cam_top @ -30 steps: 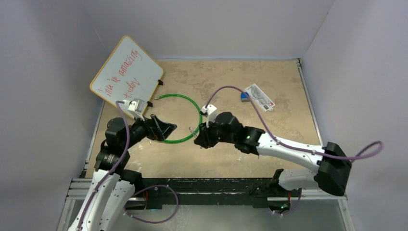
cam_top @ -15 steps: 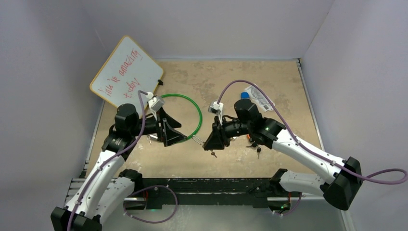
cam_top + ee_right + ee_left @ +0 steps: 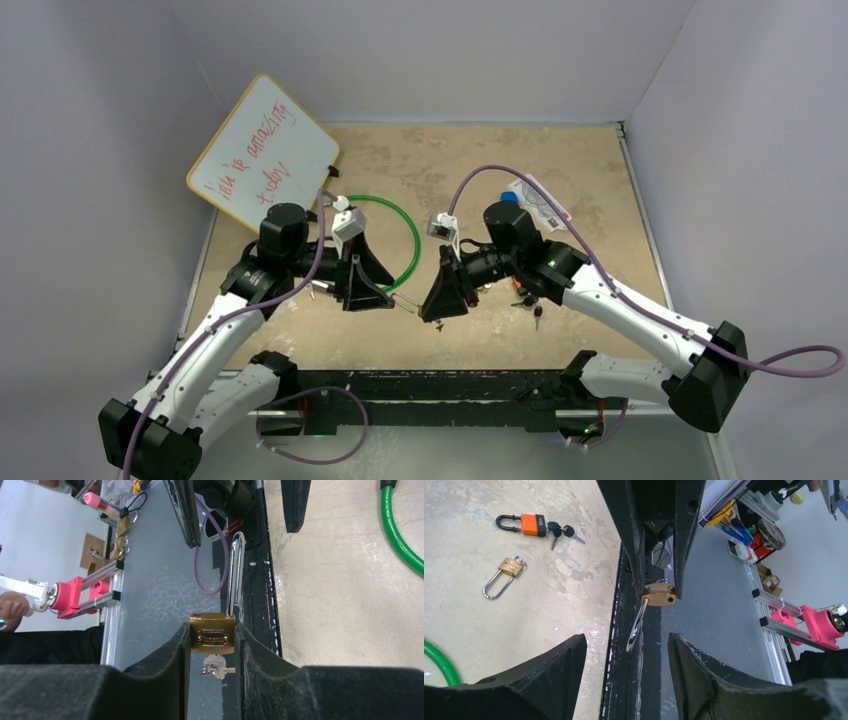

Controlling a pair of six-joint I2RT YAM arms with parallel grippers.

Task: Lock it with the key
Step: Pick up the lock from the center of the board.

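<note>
From above we see the left pincer and right pincer nose to nose over the bench. Left wrist: fingers spread wide, gripping nothing. Right wrist: clamped on the brass padlock, shackle popped, keys dangling.

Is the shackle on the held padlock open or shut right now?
Open, it seems: in the right wrist view the shackle enters the brass padlock at one corner only, twisted sideways.
</note>
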